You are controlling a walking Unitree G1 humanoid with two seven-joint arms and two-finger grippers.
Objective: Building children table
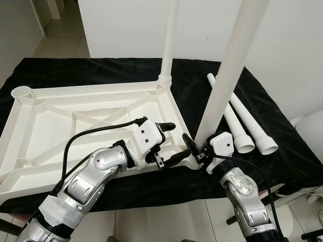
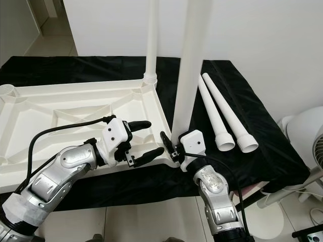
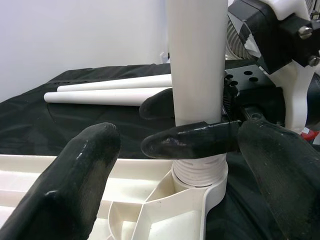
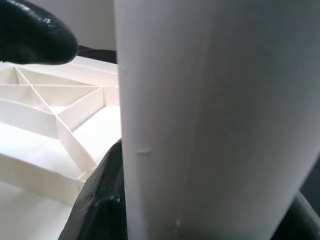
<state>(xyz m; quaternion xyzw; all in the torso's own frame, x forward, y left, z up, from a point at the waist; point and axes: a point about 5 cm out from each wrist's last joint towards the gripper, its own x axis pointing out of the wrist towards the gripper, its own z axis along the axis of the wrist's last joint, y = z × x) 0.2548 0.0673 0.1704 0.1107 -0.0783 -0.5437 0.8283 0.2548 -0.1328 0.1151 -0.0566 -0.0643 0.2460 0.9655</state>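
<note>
White plastic tabletop (image 1: 75,108) lay upside down on a black cloth (image 1: 282,146).
From the head, the right gripper (image 1: 194,148) clasped an upright leg (image 1: 222,85) at the near corner; the left gripper (image 1: 169,142) hovered spread beside it. The left wrist showed the leg's threaded base seated in its socket (image 3: 200,175); the right wrist showed the leg close up.

— What do my head cameras give me?
— Both eyes look forward and down over the black-draped counter (image 1: 282,126), sharing the upturned tabletop (image 1: 60,116).
— And my wrists?
— The left looks from very near at the upright leg (image 3: 196,75) in its corner socket; the right sits pressed against that same leg.
</note>
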